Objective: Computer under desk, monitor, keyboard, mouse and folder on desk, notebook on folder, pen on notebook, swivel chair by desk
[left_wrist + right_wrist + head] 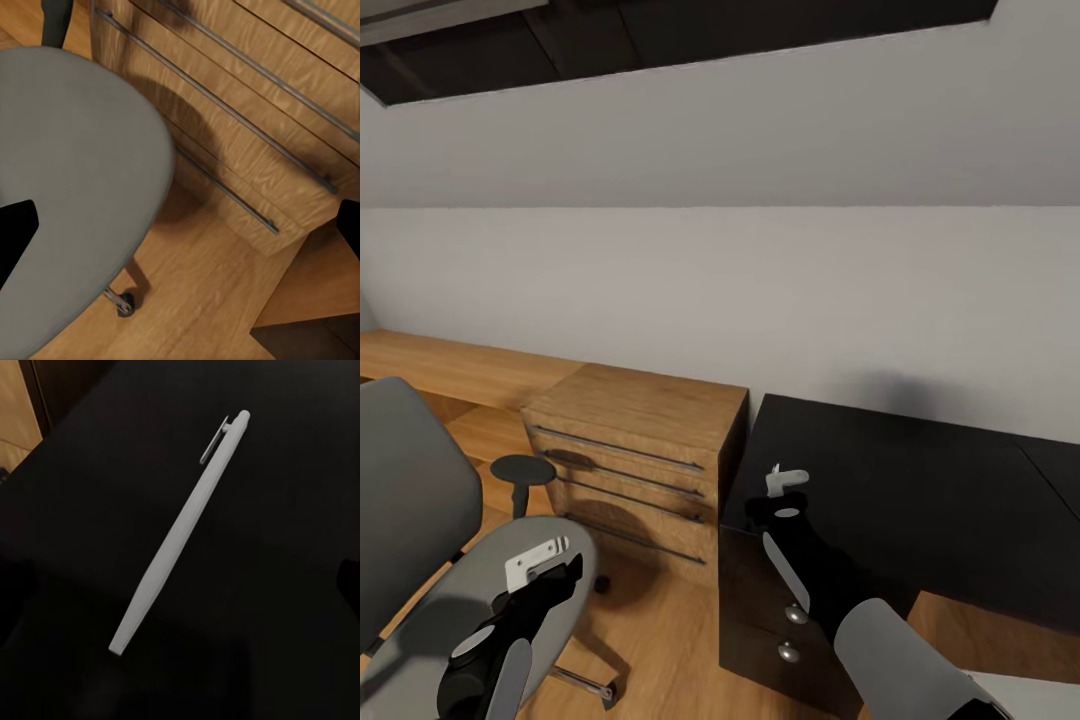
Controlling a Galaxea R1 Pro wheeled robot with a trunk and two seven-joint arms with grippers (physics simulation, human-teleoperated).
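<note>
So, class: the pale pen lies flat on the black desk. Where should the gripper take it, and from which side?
Grip the pen at mid-barrel, coming straight down from above, fingers closing across its width. It lies flat on the desk, so no side gap exists; the clip end is bulkier and off-centre. The right gripper hovers over the desk.

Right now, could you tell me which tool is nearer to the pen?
Right. The right tool hovers over the desk directly above the pen; the left tool is over the swivel chair.

left claw (545, 560): low, jaws apart | right claw (788, 481): extended forward, state unclear
</note>
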